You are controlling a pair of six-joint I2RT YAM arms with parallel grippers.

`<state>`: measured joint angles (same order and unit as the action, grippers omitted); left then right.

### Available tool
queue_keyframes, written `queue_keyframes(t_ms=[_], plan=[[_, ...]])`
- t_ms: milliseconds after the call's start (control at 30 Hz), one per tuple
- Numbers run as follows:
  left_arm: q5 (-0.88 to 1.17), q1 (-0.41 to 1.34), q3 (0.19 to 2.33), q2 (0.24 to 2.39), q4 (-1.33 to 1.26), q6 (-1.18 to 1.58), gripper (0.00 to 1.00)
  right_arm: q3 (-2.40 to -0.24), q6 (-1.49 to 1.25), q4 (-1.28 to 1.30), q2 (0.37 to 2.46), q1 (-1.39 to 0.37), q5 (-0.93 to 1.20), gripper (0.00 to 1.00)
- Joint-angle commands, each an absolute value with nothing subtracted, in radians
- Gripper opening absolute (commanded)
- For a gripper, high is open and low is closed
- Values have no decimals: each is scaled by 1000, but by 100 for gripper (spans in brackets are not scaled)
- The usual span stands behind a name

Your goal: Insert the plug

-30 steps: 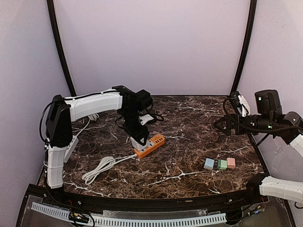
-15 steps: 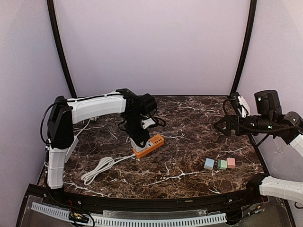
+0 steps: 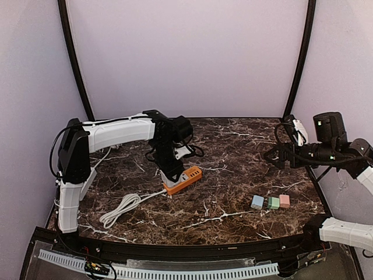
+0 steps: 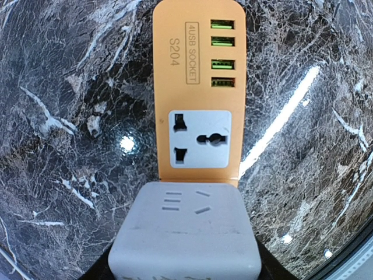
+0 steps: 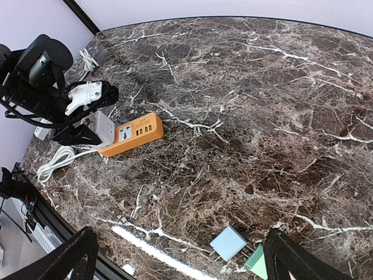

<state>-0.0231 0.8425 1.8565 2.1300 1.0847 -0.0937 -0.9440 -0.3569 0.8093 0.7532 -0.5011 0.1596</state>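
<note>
**A:** Left wrist first. What have the left jaws got?

**B:** They are part-closed on the white plug adapter (image 4: 183,233), gripping it by its sides. Their dark fingers (image 4: 271,271) show at its lower corners. The adapter sits over the near end of the orange power strip (image 4: 198,87) and hides it. I cannot tell whether the pins are in.

**A:** And the rest of the strip?

**B:** A universal socket (image 4: 200,139) lies bare just past the adapter, and beyond it are four green USB ports (image 4: 222,53). The strip lies on the dark marbled tabletop (image 4: 70,116).

**A:** The top camera?

**B:** The left arm (image 3: 116,131) reaches in from the left edge. Its elbow is bent and its wrist points straight down onto the strip's left end, left of the tabletop's middle. A white cable (image 3: 122,208) leaves that end and coils toward the near left corner. The right arm (image 3: 332,151) hovers over the right edge with its forearm about level and its wrist aimed left. Three small cubes, blue (image 3: 257,202), green (image 3: 273,203) and pink (image 3: 284,200), sit in a row toward the near right corner.

**A:** Right wrist?

**B:** The right jaws stand fully apart with nothing between them. Their fingertips (image 5: 70,256) sit at the bottom corners of the view. Across the tabletop lies the strip, with the adapter and the left wrist at its left end. The blue cube shows metal pins.
</note>
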Motion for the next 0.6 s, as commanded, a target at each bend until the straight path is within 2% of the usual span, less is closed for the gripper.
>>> queue_keyframes(t_ms=[0, 567], plan=[[-11, 841, 1800, 2128, 1091, -84, 1, -928, -348, 797, 745, -498, 150, 99], [-3, 841, 1687, 2126, 1003, -68, 1, -929, -332, 782, 786, -498, 150, 99]])
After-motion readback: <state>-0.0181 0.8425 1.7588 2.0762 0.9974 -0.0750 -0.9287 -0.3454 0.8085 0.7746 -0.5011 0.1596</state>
